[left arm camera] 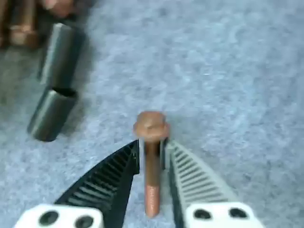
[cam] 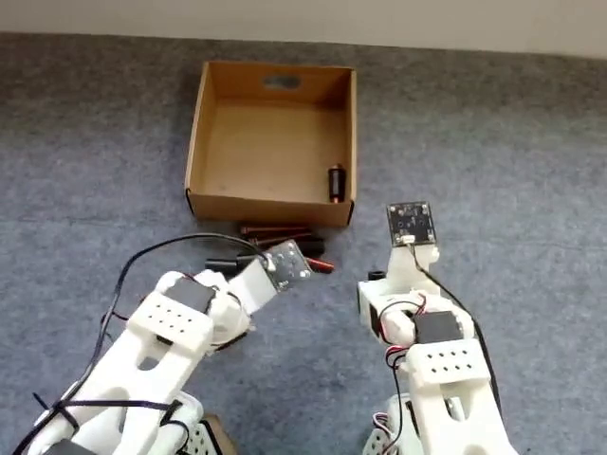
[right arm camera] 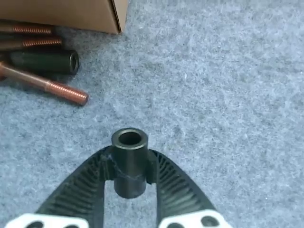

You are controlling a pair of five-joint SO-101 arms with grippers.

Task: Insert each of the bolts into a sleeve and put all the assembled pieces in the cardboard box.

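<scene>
Fingers (left arm camera: 114,183) of the left gripper (left arm camera: 151,146) are open around a copper bolt (left arm camera: 152,166) — they flank the shank just under its flanged head. The head points away from the wrist and the threaded end lies back between the fingers. The bolt lies on the grey carpet (left arm camera: 228,71). Off to one side on the carpet lie two dark sleeves (left arm camera: 61,54), one after the other and nearly in line.

The right gripper (right arm camera: 129,164) is closed on a black sleeve (right arm camera: 129,159), gripped around its middle with the open bore facing away from the wrist. Beyond it on the carpet lie a loose bolt (right arm camera: 45,85), a spare sleeve (right arm camera: 45,61) just beside that bolt, and two more bolts (right arm camera: 28,35) close against the outer wall of the cardboard box (right arm camera: 71,12).

From above, the box stands open on the far side of the arms. One assembled piece (cam: 336,183) lies inside it, against the right wall near the front corner. The heap of unassembled parts (cam: 275,232) sits just outside the box's front wall — between it and the left arm (cam: 180,322). The right arm (cam: 432,355) stands apart from the heap, off to its right.
</scene>
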